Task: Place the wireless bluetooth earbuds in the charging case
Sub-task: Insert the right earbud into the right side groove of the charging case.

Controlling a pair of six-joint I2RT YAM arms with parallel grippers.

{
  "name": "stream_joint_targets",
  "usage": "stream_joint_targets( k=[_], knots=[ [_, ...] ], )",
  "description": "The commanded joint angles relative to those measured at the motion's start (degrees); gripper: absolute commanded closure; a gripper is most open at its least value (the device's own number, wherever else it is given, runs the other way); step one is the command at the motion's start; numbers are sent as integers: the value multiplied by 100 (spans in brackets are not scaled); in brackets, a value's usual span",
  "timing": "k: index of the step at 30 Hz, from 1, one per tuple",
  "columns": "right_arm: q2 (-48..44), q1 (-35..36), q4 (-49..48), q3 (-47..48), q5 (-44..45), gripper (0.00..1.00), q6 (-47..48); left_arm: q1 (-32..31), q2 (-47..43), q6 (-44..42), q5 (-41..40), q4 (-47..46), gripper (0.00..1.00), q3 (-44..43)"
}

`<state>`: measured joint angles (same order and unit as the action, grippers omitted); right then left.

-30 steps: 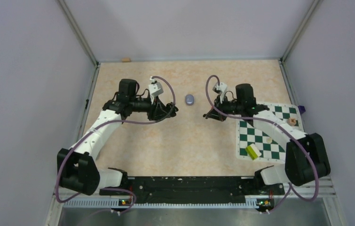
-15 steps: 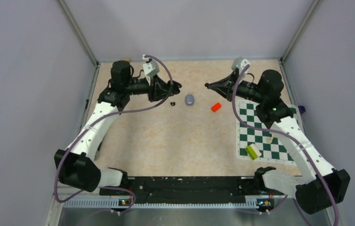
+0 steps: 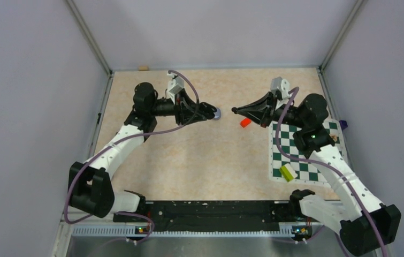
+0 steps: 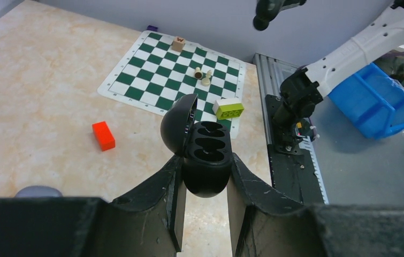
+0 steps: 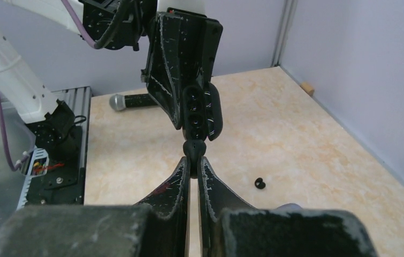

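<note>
Left gripper [image 4: 205, 163] clamped on the open charging case [image 4: 206, 144], sockets apparently empty, above the far middle; my right gripper [image 5: 193, 160] pinches one black earbud [image 5: 194, 148] just beside it; second black bud [image 5: 260, 183] on the table [image 5: 306, 134], nothing seated yet.

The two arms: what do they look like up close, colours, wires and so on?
Both the left arm and right arm have white shells between black joints, with a lilac cable looping alongside. A small white camera block sits at each wrist. The left gripper and right gripper are black, with two tapering wedge fingers scuffed with pale scratches.
</note>
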<state>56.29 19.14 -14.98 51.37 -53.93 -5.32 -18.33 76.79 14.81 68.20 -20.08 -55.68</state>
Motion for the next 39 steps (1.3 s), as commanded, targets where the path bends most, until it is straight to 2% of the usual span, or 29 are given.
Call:
stream_joint_targets(
  k=[1,10,23,39],
  knots=[
    [-90,73,-596,-156,-441,96,-152,-140,22,-67,461,-547,100,57],
    [-112,77,-815,-292,-814,96,-208,-329,144,-1022,737,575,100,-184],
    [90,136,-1324,-573,-1054,96,-457,-538,436,-1436,796,1209,100,-488],
    [395,543,-1047,-602,-905,96,1,-614,595,-1630,790,1536,100,-669]
  ],
)
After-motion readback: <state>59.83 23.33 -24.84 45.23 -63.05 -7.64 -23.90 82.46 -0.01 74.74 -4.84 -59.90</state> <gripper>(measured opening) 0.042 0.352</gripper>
